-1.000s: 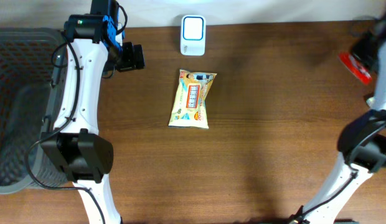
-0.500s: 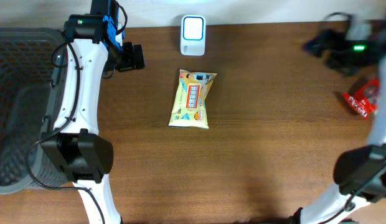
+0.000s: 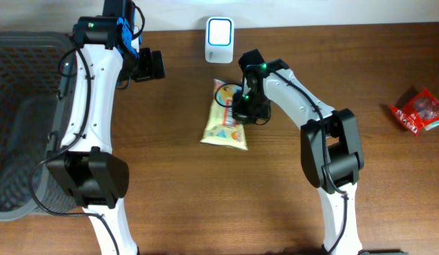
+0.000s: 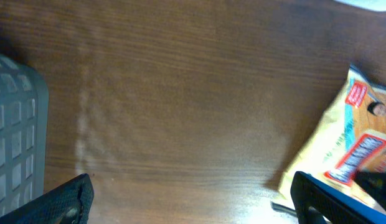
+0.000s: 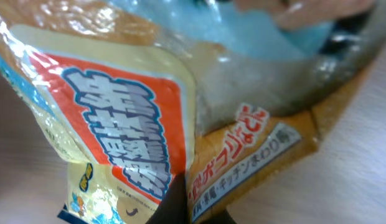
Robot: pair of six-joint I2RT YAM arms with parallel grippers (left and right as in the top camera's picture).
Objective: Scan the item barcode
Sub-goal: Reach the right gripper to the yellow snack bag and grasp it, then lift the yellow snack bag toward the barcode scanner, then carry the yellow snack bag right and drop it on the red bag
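Observation:
The item is a yellow packet of cleaning wipes with orange and blue print, lying on the wood table just below the white scanner (image 3: 219,40). My right gripper (image 3: 246,106) is down on the packet's upper right part and shut on it. In the right wrist view the packet (image 5: 118,118) fills the frame, creased around a dark finger (image 5: 179,200). No barcode shows. My left gripper (image 3: 150,65) hangs open to the left of the scanner. In its wrist view both fingers (image 4: 68,200) stand wide apart, with the packet's edge (image 4: 358,140) at the right.
A dark mesh basket (image 3: 21,120) stands at the table's left edge, and its grey corner (image 4: 15,146) shows in the left wrist view. A red packet (image 3: 418,111) lies near the right edge. The table's back edge runs just behind the scanner.
My right arm swung in from the far right to the centre, leaving the red packet on the table, and shut on the yellow packet, which shifted slightly. The left arm has not moved.

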